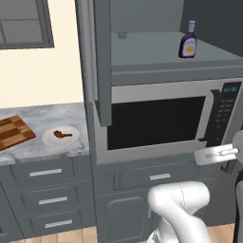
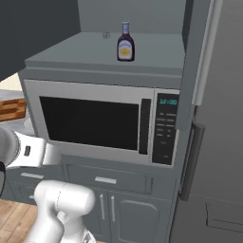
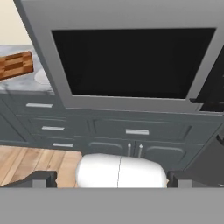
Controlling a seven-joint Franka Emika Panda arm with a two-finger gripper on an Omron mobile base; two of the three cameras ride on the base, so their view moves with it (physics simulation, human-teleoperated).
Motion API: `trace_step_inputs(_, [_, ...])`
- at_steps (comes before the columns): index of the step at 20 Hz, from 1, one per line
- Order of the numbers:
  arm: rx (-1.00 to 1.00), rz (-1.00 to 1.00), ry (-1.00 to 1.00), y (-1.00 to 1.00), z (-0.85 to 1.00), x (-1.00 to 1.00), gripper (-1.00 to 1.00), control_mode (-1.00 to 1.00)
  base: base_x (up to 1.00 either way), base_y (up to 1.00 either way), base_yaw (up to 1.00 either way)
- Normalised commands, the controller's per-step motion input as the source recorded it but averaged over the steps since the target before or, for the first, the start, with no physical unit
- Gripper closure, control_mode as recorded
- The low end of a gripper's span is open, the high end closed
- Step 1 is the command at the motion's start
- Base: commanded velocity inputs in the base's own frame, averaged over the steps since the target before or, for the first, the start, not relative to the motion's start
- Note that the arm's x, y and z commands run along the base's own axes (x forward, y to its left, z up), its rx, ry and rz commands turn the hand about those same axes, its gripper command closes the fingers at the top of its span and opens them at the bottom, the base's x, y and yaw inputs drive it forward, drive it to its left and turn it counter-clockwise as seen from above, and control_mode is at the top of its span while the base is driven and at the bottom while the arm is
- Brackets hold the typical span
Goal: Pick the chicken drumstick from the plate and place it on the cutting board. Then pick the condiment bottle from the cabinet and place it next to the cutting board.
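Nearest to the cameras is the robot's white arm, folded low in front of the grey drawers [image 1: 45, 173]. Its pincer [image 3: 111, 180] is released: the two dark finger tips stand far apart at the bottom of the hand view, and nothing is between them. It faces the microwave [image 2: 97, 121] and is well apart from all the things of the task.

By my judgement the task has not really begun. The chicken drumstick [image 1: 62, 135] lies on the plate [image 1: 50, 140], a small reddish-brown piece near the middle of it. The plate sits on the counter [image 1: 47, 116] near its front edge and its right end, close to the cabinet. The cutting board [image 1: 13, 132] lies just beside the plate, toward the left, and its checkered top carries nothing. The condiment bottle [image 1: 188, 42] stands upright on the inner shelf of the cabinet [image 1: 99, 61], above the microwave, toward the right side of the shelf. So both steps are left: first the drumstick must go to the board, then the bottle must come down next to the board.

About the room: the counter has a grey marbled surface and sits over grey drawers with silver handles. The wall behind it is pale cream, with a window [image 1: 23, 23] at the upper left. The floor [image 3: 35, 162] is light wood. At the right of the right base view stands a tall grey appliance, probably a refrigerator [image 2: 218, 142].
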Motion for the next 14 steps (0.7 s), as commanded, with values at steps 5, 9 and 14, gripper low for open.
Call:
trace_step_inputs(5, [0.00,0.00,0.00,0.00,0.00,0.00,-1.00,1.00,-0.31,0.32,0.00])
trace_step_inputs(9, [0.00,0.00,0.00,0.00,0.00,0.00,-1.00,1.00,-0.33,0.32,0.00])
trace_step_inputs(14, [0.00,0.00,0.00,0.00,0.00,0.00,-1.00,1.00,-0.24,0.44,0.00])
